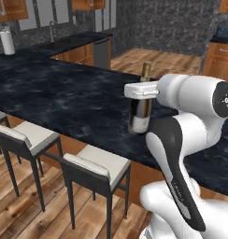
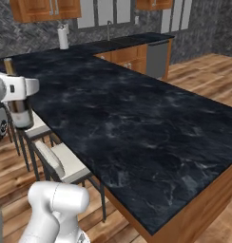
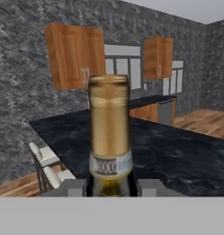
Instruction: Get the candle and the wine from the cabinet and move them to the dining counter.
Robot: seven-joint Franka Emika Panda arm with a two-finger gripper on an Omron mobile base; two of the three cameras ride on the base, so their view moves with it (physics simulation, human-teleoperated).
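The tall dark glass wine bottle (image 1: 140, 105) with gold-foiled neck is clamped upright by the white pincer (image 1: 140, 89) at the black marble counter (image 1: 64, 93), about three o'clock; its base is still in the air, probably for set-down.

Wide bare dining counter (image 2: 151, 128); stools (image 1: 95, 168) along its near edge.

I see the wine (image 3: 110, 137) upright and close up, its gold-capped neck rising between my gripper's (image 3: 110, 187) two fingers (image 3: 150, 187), which clamp it from both sides. Behind it the dining counter (image 3: 178, 156) stretches away, stools (image 3: 52, 167) along its left edge. Wooden cabinets (image 3: 75, 55) hang on the grey wall.
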